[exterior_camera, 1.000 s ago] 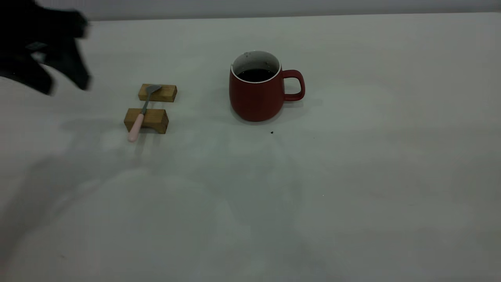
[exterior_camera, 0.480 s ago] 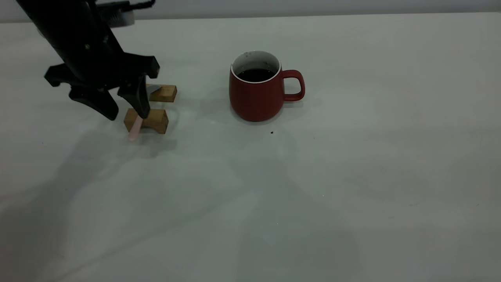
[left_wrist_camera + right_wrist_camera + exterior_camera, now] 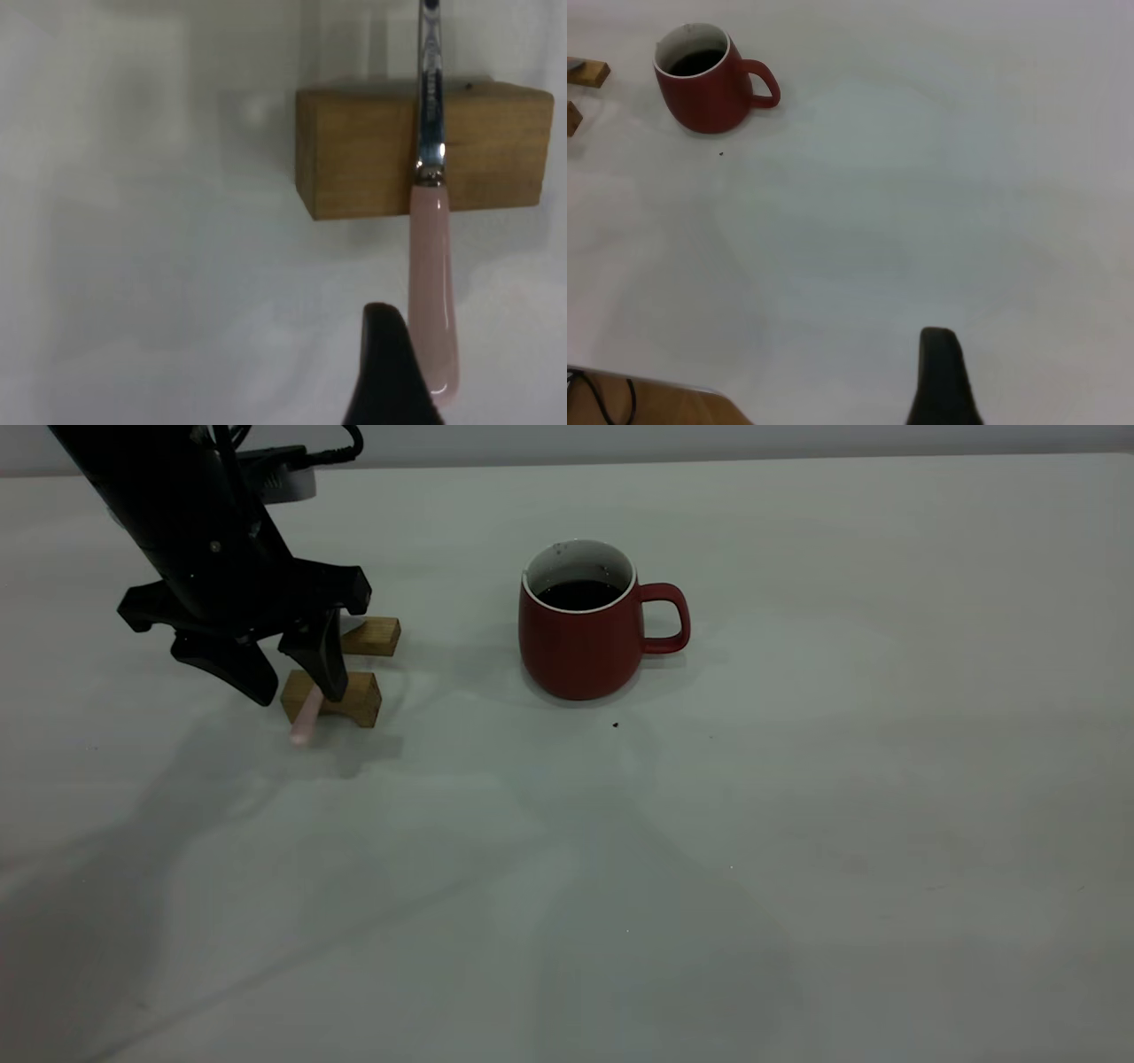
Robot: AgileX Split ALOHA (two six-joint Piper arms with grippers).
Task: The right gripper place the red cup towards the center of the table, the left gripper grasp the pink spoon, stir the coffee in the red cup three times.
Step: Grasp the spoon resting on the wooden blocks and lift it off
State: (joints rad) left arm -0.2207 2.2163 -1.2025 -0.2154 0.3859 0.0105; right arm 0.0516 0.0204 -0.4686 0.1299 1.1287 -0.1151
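Observation:
The red cup (image 3: 580, 642) stands upright near the middle of the table (image 3: 797, 824), its handle pointing right and dark coffee (image 3: 580, 593) inside. The pink spoon (image 3: 306, 716) lies across two wooden blocks, its pink handle sticking out over the nearer one. My left gripper (image 3: 299, 693) hangs open just above that handle, one finger on each side of it. In the left wrist view one of its fingers (image 3: 385, 372) sits right beside the pink handle (image 3: 432, 292). Only a black tip of my right gripper (image 3: 943, 381) shows, far from the cup (image 3: 704, 88).
The nearer wooden block (image 3: 353, 700) and the farther one (image 3: 376, 636) carry the spoon at the table's left. A small dark speck (image 3: 615, 724) lies in front of the cup. A cable and wooden edge (image 3: 647, 403) show in the right wrist view.
My left arm has swung in from the far left edge to above the spoon handle and dropped slightly lower. The cup, spoon and blocks have stayed put.

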